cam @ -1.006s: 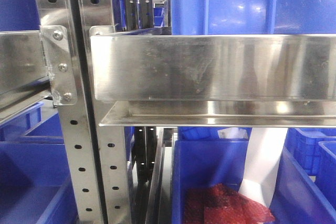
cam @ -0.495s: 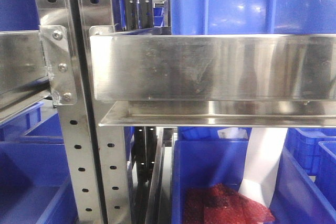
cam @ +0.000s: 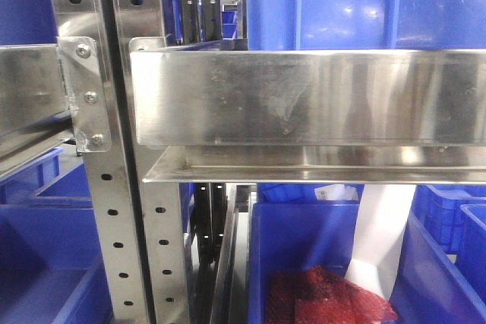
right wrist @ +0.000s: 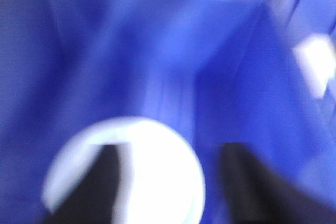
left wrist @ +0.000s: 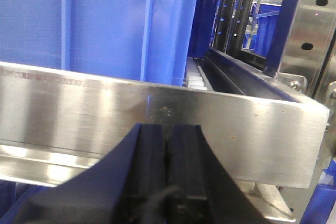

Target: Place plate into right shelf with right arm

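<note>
Plate (right wrist: 136,171), lower centre of the blurred right wrist view: stiff, smooth, breakable, best pinched at the rim. Seemingly between the right gripper's (right wrist: 173,182) spread fingers (right wrist: 100,182), blue bin (right wrist: 157,51) behind; grip cannot be told. Left gripper (left wrist: 167,145) pressed closed, empty, before the right shelf (left wrist: 157,124).

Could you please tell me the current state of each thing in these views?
left gripper: shut, empty, facing the shelf lip.
right gripper: blurred, jaws apart, plate at one finger.
plate: white, over blue bin, blurred.
right shelf: steel, upright, blue bin on it.
red bag: lying in lower bin.
</note>
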### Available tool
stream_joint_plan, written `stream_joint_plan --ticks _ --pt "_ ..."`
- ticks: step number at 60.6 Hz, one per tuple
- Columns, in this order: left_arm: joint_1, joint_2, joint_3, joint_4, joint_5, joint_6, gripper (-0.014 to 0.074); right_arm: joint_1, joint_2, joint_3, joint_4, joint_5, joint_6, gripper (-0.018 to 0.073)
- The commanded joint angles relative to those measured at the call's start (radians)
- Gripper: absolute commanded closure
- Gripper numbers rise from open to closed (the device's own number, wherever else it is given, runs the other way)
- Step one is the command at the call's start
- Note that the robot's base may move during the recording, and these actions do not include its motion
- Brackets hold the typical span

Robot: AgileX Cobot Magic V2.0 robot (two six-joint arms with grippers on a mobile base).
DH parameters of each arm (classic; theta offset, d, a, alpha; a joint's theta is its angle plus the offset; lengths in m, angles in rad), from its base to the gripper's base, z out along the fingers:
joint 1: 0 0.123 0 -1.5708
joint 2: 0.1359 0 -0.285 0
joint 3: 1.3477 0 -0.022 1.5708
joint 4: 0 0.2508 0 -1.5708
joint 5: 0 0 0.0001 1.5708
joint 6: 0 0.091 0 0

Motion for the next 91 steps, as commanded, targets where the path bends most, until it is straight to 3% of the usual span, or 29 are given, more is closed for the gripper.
stream_joint_plan --ticks 1,10,29,46,63,91 --pt "-0.007 -0.012 0.007 0.000 -0.089 -0.006 0.0643 -0.004 -0.128 -0.003 -0.010 -0.070 0.003 0.0312" --pt "-0.007 -0.012 0.007 0.000 -0.089 -0.006 0.0643 -0.004 -0.297 0.126 -0.010 -0.091 0.003 0.0509" --pt "-0.007 -0.012 0.007 0.000 -0.089 -0.006 0.0643 -0.004 -0.757 0.575 -0.009 -0.230 0.003 0.0505" --pt "-0.007 -0.012 0.007 0.000 -0.089 -0.006 0.0643 -0.004 -1.097 0.836 -0.006 -0.241 0.003 0.0505" --pt "-0.007 -0.012 0.007 0.000 -0.089 -0.006 0.0643 -0.004 -1.310 0.914 -0.005 -0.199 0.003 0.0505" --pt "-0.007 -0.012 0.007 0.000 -0.089 -0.006 0.0643 -0.004 -1.324 0.921 -0.005 -0.158 0.003 0.0505"
